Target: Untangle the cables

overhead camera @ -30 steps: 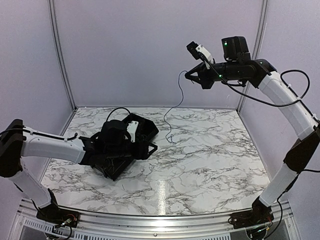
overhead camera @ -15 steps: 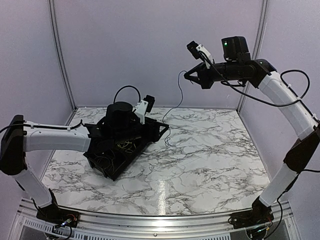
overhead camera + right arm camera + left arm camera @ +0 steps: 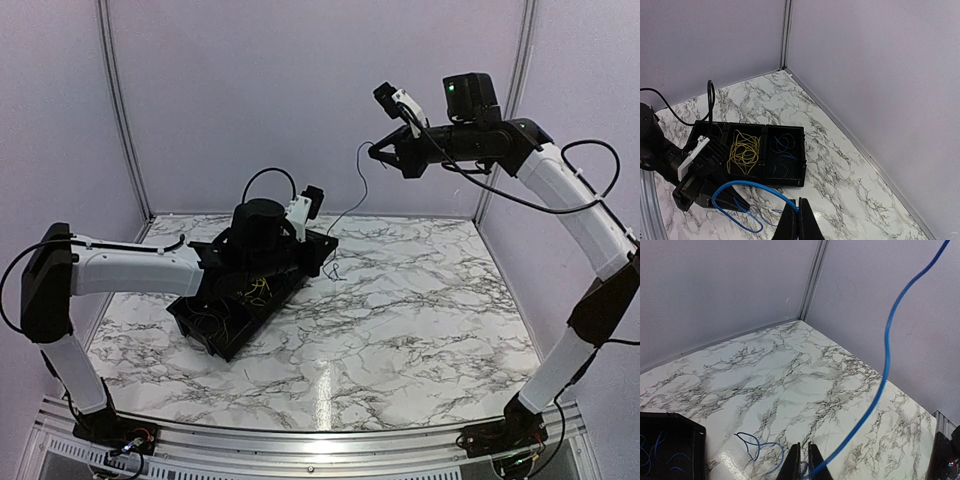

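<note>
One thin blue cable hangs stretched between my two grippers. High over the back of the table, my right gripper is shut on its top end; in the right wrist view the cable curves left from the shut gripper. Well above the table, to the right of the tray, my left gripper is shut on the cable's lower part. From the left gripper the strand rises to the upper right, and its tail lies looped on the marble.
A black compartment tray lies on the left of the marble table, under my left arm. One compartment holds yellow cables, another holds blue cables. Grey booth walls close in the back and sides.
My left arm swung right, from above the tray to the hanging blue cable, and its jaws closed on it. The right arm stayed still.
</note>
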Controlling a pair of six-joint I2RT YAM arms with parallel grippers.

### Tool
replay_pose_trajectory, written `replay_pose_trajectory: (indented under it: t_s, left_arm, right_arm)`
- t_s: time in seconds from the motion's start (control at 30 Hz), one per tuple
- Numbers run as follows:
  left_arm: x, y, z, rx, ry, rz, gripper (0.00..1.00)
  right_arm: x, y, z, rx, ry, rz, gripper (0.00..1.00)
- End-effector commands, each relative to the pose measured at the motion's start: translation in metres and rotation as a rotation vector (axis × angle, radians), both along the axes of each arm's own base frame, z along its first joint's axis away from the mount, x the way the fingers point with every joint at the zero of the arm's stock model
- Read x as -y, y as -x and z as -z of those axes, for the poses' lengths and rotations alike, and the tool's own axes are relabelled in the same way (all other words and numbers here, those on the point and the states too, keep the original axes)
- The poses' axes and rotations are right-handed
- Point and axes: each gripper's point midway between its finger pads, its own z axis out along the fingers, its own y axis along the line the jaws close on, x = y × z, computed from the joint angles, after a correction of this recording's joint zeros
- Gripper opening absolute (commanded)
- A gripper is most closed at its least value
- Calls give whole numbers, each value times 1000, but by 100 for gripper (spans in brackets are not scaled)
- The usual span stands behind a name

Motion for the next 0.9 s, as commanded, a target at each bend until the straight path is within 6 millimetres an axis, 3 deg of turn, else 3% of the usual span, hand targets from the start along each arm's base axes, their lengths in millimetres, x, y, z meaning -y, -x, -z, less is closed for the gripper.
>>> replay_pose_trajectory:
  t_s: [0.0,0.13,0.2,0.3,0.4,0.5,0.6,0.87]
  left_arm:
    - [6,-2,-21,49,30,19,0]
    - [4,-3,-38,87,44,29,0]
    - [0,-8,-48,96,60,21,0]
    - [-13,-22,-61,98,89,-11,0]
    - [-27,-36,-72,90,125,-26,0]
    - [-44,-53,-75,62,151,-50,0]
    - [-61,-69,-69,59,128,-89,0]
    - [-94,-98,-37,14,59,-124,0]
  right_arm:
    - [14,-4,-9,40,-4,65,0]
    - [38,-28,28,11,84,184,0]
    - [48,-35,63,-18,172,226,0]
    - [56,-26,122,-117,283,210,4]
    - [56,-5,153,-216,295,155,17]
    - [48,9,149,-249,251,100,30]
    - [47,8,137,-229,231,99,37]
    - [55,14,130,-197,242,108,41]
